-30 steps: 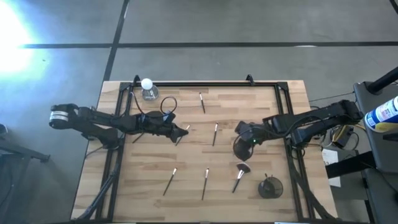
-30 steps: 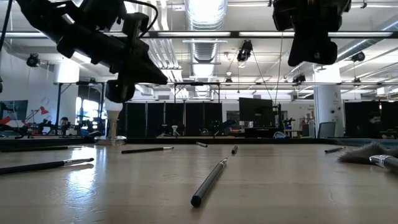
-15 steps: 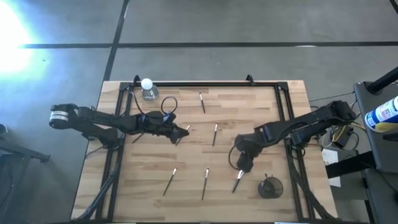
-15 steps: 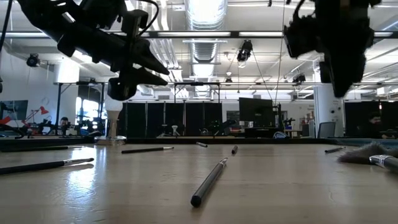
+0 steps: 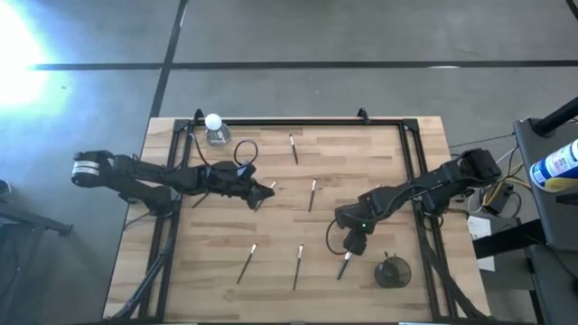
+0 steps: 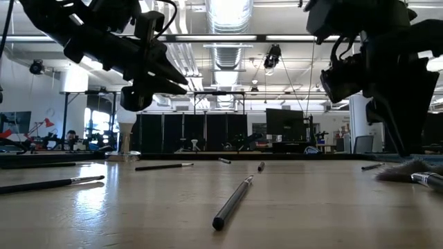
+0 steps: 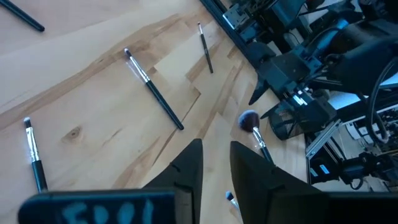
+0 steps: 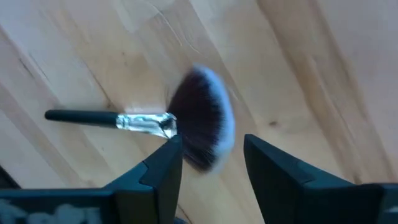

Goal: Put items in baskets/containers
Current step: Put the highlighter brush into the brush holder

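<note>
Dark right gripper (image 8: 208,171), jaws parted and empty, hovers over fan brush (image 8: 193,127); handle lies crosswise. Left gripper (image 7: 214,165): narrow gap, empty.

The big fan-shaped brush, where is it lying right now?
In the high view the fan brush lies flat on the table's near right part, just left of the dark cup, with the right gripper directly over its head.

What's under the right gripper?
The right gripper, open, hangs over the big fan brush. Its bristle head and silver ferrule lie on the bare wooden table. In the high view the gripper covers the head, leaving only the handle showing.
</note>
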### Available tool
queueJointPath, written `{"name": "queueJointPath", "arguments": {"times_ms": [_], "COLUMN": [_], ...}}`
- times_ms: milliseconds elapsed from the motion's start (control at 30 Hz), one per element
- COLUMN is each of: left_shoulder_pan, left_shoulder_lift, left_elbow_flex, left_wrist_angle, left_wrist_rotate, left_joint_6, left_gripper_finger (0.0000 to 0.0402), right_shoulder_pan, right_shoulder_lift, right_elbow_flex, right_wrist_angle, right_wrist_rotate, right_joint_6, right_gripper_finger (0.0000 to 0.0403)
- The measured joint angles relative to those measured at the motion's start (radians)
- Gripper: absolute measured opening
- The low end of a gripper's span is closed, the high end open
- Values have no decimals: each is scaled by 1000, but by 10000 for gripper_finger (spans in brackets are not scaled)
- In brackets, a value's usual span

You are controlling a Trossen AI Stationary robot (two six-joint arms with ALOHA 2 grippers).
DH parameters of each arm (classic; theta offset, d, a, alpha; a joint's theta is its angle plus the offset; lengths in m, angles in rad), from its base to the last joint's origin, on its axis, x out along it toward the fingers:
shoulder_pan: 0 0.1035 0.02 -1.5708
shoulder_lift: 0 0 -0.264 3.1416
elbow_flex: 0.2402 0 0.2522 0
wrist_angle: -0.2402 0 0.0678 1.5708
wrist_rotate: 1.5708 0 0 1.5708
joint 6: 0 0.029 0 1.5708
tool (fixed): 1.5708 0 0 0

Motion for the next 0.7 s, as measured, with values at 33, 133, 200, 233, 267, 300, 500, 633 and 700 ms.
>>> {"name": "queueJointPath", "arguments": {"times_ms": [33,133,200,233,267,300,500,633,700], "left_shoulder_pan": [0,0,0,0,0,0,0,0,0], "left_shoulder_lift": [0,0,0,0,0,0,0,0,0], "left_elbow_flex": [0,0,0,-1,-1,-1,-1,-1,-1], "left_wrist_angle": [0,-1,-4,-5,-5,-5,-6,-10,-14], "left_wrist_rotate": [0,0,0,0,0,0,0,0,0], "left_joint_6": [0,-1,-2,-2,-2,-2,-5,-6,-10], "left_gripper_finger": [73,73,73,73,73,73,73,73,73], "right_shoulder_pan": [2,8,13,16,22,28,47,48,48], "right_shoulder_lift": [8,33,51,62,75,87,136,127,119], "right_elbow_flex": [-1,-1,-1,-1,-1,-1,3,0,-1], "right_wrist_angle": [10,31,46,50,50,50,63,76,79], "right_wrist_rotate": [0,-3,-9,-16,-19,-19,-53,-52,-38], "right_joint_6": [-2,-2,-2,-2,-2,-2,-25,-33,-36], "right_gripper_finger": [164,154,146,142,138,135,126,102,75]}}
